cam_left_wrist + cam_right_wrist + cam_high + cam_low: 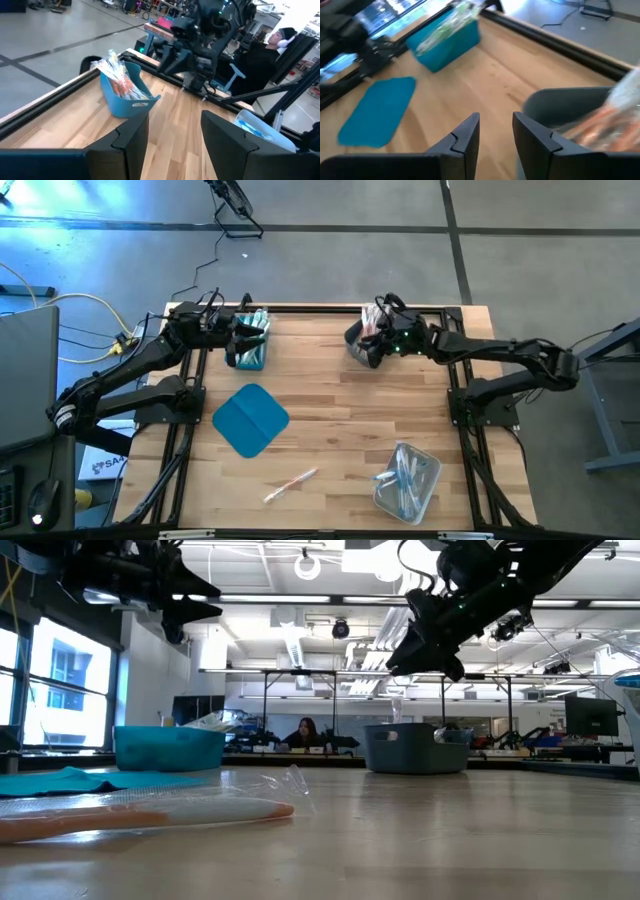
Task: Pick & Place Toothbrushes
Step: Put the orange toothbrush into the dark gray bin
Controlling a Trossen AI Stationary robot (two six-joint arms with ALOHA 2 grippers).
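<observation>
Hovering just beside the grey bin (362, 345), on its side toward the table's middle, the right gripper (496, 131) has its two fingers parted by a modest gap, with nothing between them and touching nothing. Wrapped pink-orange toothbrushes (600, 122) stand bunched in that grey bin. The left gripper (174, 132) hangs over the teal bin (251, 340), which sits well to the left of the grey bin along the same far edge of the table; its fingers are spread wider and are likewise empty. More toothbrushes, pale with green parts (445, 27), fill the teal bin. A single wrapped toothbrush (290, 484) with a pink-orange part lies loose on the wood, well toward the near edge from the grey bin. The flat teal mat (250, 419) rests between that loose one and the teal bin. A clear bin (407, 481) holding blue-tinted toothbrushes sits near the table's front, on the grey bin's side. No label or writing on the bins or wrappers can be read.
</observation>
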